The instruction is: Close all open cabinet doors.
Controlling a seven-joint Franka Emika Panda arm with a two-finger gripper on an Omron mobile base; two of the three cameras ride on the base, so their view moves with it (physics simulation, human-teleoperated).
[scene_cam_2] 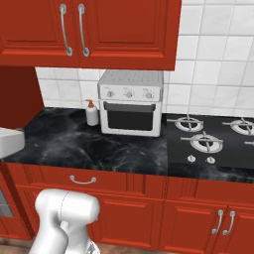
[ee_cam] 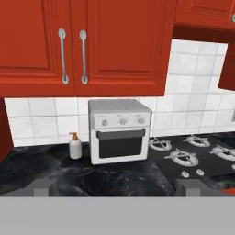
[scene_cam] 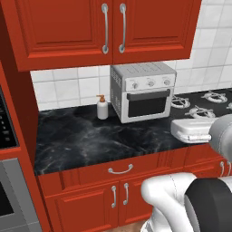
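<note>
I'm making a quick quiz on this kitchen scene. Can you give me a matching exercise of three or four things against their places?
Things:
1 toaster oven
2 soap bottle
3 cabinet doors
4 gas burners

Places:
A on the wall above the counter
B just left of the toaster oven
C right end of the counter
D counter, against the tiles

Pairs: 1-D, 2-B, 3-A, 4-C

White tiled wall (scene_cam_2: pixel 213 74) behind black marble counter (scene_cam_2: pixel 99 144).

cabinet doors (ee_cam: pixel 82 43) above toaster oven (ee_cam: pixel 120 131) — soap bottle (ee_cam: pixel 75 146) left | stove (ee_cam: pixel 193 153) right
</note>
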